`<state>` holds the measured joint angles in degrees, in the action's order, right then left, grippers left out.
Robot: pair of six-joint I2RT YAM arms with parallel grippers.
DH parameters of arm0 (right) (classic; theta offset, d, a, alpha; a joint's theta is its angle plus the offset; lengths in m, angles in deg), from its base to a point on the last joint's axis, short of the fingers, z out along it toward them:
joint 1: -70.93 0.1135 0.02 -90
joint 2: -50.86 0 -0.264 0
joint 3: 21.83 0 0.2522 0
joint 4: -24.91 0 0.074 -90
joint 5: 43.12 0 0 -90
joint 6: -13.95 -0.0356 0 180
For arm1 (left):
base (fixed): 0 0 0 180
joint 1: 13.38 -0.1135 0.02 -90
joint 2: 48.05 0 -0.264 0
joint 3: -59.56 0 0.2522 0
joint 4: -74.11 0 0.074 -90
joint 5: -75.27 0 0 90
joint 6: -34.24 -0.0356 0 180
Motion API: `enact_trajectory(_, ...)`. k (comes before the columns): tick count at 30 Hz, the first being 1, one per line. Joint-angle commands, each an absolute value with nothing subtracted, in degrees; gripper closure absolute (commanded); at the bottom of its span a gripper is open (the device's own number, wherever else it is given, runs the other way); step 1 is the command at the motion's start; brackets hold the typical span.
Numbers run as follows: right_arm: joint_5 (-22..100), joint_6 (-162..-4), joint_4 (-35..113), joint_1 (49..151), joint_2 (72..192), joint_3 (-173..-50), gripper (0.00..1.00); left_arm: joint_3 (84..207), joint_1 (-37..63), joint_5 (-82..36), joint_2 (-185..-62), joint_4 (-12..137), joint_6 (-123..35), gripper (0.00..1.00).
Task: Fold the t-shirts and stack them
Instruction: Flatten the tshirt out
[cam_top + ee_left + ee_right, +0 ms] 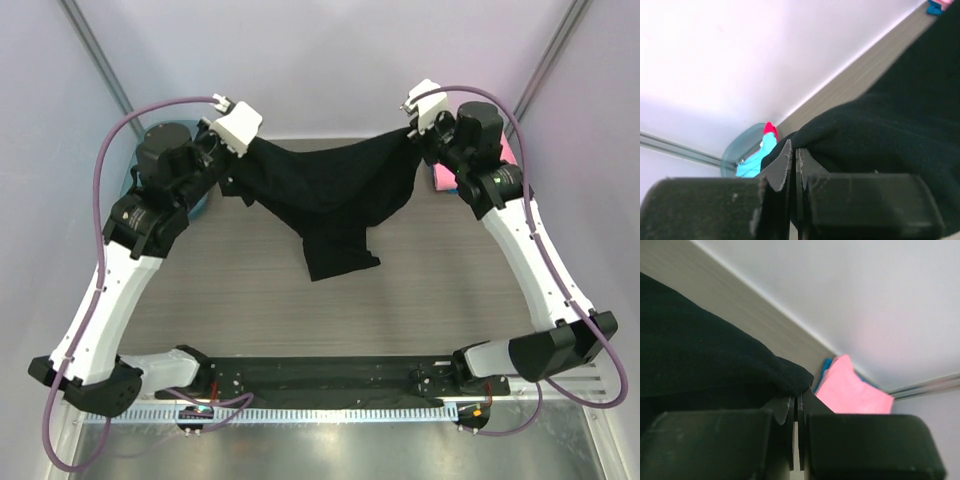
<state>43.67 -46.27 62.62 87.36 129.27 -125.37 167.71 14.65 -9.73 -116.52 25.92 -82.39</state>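
The left gripper (794,156) and right gripper (796,407) each clamp an edge of the black t-shirt (325,190), which sags between them.

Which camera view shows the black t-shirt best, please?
The top external view: it shows the whole black t-shirt hanging between the left gripper and right gripper. Each wrist view shows only part of it.

Left arm (112,290) and right arm (535,268) outstretched, far apart, jaws pressed together.
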Motion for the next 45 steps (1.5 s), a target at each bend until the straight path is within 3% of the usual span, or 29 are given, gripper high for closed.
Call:
enact_trajectory(1,37.0,-50.5,67.8,87.5,129.3,-124.7,0.99,173.8,14.3,-8.4,-117.9,27.8,-84.6,1.00)
enact_trajectory(10,32.6,-49.7,72.7,87.6,125.6,-129.6,0.99,177.3,14.4,-11.7,-116.1,23.5,-85.6,1.00)
enact_trajectory(22,35.4,-43.4,83.4,87.6,113.1,-126.8,0.99,156.6,12.7,-25.0,-103.1,8.2,-72.9,1.00)
enact_trajectory(30,36.1,-42.5,76.4,87.5,127.9,-120.9,0.99,146.9,12.5,-25.5,-111.9,11.1,-68.7,1.00)
enact_trajectory(35,32.1,-42.7,71.1,84.8,142.4,-122.2,0.99,138.5,9.2,-26.6,-121.0,23.4,-64.0,1.00)
enact_trajectory(38,30.5,-42.6,69.5,82.8,153.6,-129.1,0.99,141.6,6.4,-24.2,-131.6,30.7,-63.8,1.00)
enact_trajectory(43,28.3,-42.8,69.5,81.0,168.7,-143.8,0.99,159.0,1.2,-22.0,-150.9,32.6,-60.3,0.99)
enact_trajectory(45,28.0,-43.2,69.5,80.7,172.2,-147.1,0.95,165.0,-0.2,-20.9,-154.9,32.7,-59.6,0.86)
